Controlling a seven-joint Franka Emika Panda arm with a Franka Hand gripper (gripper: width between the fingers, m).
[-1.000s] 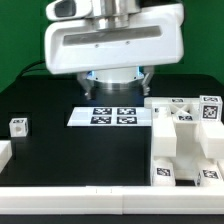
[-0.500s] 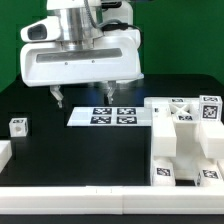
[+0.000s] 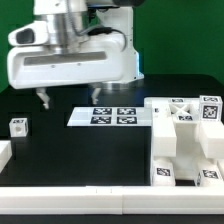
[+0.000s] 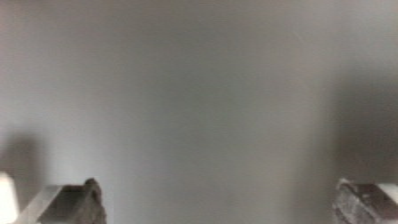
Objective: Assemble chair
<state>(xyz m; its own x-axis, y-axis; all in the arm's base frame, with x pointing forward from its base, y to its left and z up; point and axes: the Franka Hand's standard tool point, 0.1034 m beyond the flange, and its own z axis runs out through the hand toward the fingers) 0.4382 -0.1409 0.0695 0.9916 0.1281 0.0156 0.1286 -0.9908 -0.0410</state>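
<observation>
The chair's white tagged parts lie on the black table. A cluster of slabs and blocky pieces (image 3: 186, 140) fills the exterior view's right. A small tagged cube (image 3: 18, 126) sits at the left, and another white piece (image 3: 4, 154) shows at the left edge. My gripper (image 3: 69, 96) hangs open above the table, left of the middle, with nothing between its fingers. It is well apart from every part. The wrist view is a grey blur: only the two fingertips (image 4: 71, 204) show, wide apart around my gripper (image 4: 221, 205).
The marker board (image 3: 110, 116) lies flat at the table's middle, just right of my fingers. A white rim (image 3: 100, 201) runs along the table's front edge. A green backdrop stands behind the arm.
The arm has swung toward the exterior view's left, off the marker board. Its fingers, visible under the hand a second ago, still show. The jaws have stayed open and the parts have not moved.
</observation>
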